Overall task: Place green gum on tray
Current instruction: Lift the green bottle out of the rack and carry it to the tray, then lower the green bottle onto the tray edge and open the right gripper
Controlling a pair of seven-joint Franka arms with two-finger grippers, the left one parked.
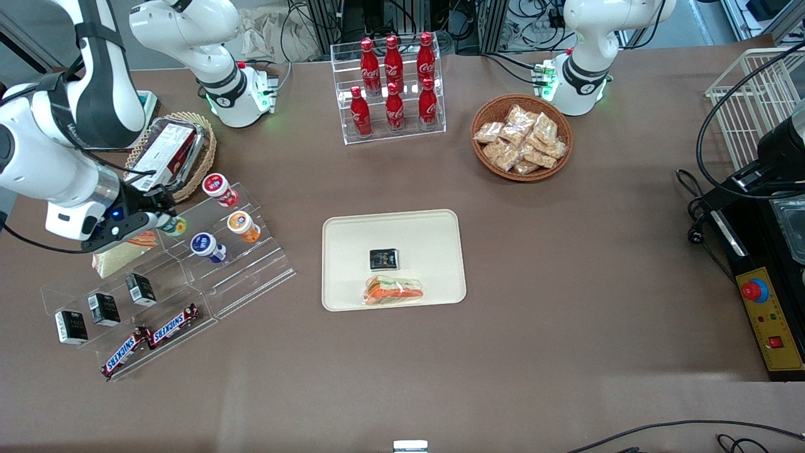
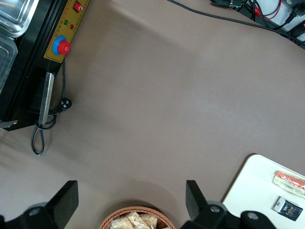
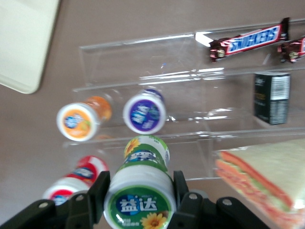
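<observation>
Closest to the front camera on my feed are two Snickers bars (image 1: 149,340), lying on the lowest step of the clear acrylic rack (image 1: 188,277) toward the working arm's end of the surface (image 1: 566,264). One step up I see three small black boxes (image 1: 105,308) standing in a row. Higher on the rack sit the blue-lidded canister (image 1: 206,246) and the orange-lidded canister (image 1: 243,226), side by side, with a red-lidded canister (image 1: 219,188) on the step above them.

I have the hand (image 1: 157,217) at the rack's upper steps, clenched on the green gum (image 3: 140,197): in the right wrist view a finger presses each side of the canister just below its green-rimmed white lid, and the green-yellow body runs away from the lens toward the rack. The same view shows a wrapped sandwich (image 3: 267,179) just beside the hand.

The tray (image 1: 352,239) lies flat near the middle of the surface, well apart from the hand and the gum. On it I see a small black packet (image 1: 383,258) and, nearer the front camera, a second wrapped sandwich (image 1: 394,291).

Farther from the camera stand a clear rack of red cola bottles (image 1: 394,85) and a wicker basket (image 1: 522,137) of snack packets.
</observation>
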